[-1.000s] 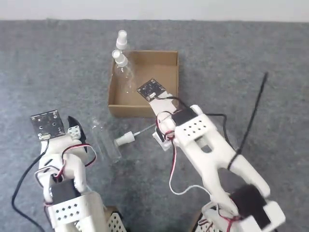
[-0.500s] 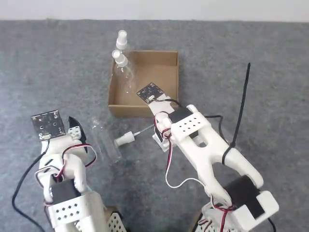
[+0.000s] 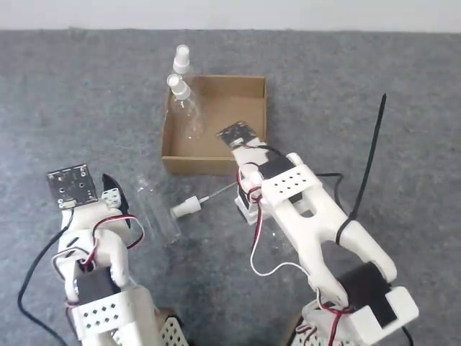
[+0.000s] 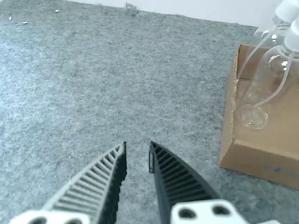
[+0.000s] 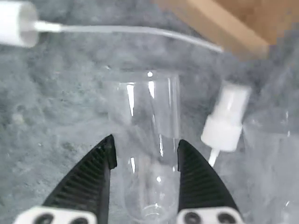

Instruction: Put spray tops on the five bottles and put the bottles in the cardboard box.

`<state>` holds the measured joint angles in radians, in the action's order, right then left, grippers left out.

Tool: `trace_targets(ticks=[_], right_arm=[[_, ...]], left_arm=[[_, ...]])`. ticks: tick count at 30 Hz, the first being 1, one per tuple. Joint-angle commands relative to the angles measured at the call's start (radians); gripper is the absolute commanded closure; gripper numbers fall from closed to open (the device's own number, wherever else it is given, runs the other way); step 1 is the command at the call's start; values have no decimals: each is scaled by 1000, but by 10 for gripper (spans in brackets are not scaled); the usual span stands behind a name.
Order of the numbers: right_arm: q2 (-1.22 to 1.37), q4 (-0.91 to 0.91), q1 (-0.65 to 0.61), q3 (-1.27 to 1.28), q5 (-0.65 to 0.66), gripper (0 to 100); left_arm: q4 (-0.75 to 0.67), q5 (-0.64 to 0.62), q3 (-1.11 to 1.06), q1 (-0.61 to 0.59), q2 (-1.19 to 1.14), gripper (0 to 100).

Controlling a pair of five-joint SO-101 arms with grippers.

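The grey carpet (image 3: 374, 65) covers the whole table. On it the right arm (image 3: 317, 223) stretches forward to just short of the cardboard box (image 3: 248, 90), while the left arm (image 3: 90, 252) sits drawn in at the near left corner.

The box stands open-topped toward the far middle of the carpet. A capped bottle (image 3: 185, 108) leans inside it at the far left corner with its white spray top above the rim, and a second capped bottle (image 3: 181, 59) stands in that corner too.

An uncapped bottle (image 3: 157, 209) lies on its side between the two arms, just beside the left gripper (image 4: 138, 149). That claw is only narrowly parted, with nothing between its ribbed fingers (image 4: 110, 179) — bare carpet lies under them.

The right gripper (image 5: 145, 142) is nearly shut on another clear bottle (image 5: 152, 112), which lies flat on the carpet. One finger looks to be against the bottle's side, and the other against its opposite side.

A loose spray top (image 3: 186, 207) lies near the uncapped bottle's neck, its thin tube pointing toward the front wall of the box. Another spray top (image 5: 226, 123) lies just beside the gripped bottle, and past it the edge of one more clear bottle (image 5: 273, 154) shows.
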<state>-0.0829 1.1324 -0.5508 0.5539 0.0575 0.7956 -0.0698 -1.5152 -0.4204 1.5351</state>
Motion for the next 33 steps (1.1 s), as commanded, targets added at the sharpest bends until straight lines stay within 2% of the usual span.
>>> trace_targets(ticks=[1, 9, 19, 33], right_arm=[[-13, 36, 28, -8, -144, 975], [-42, 35, 25, -9, -488, 971], [-291, 36, 27, -2, -937, 971], [-404, 25, 22, 74, -1307, 970]], left_arm=[[-29, 9, 10, -2, 18, 923], [-29, 9, 10, -3, 18, 923], [-29, 9, 10, -3, 18, 923], [-29, 9, 10, -6, 18, 923]])
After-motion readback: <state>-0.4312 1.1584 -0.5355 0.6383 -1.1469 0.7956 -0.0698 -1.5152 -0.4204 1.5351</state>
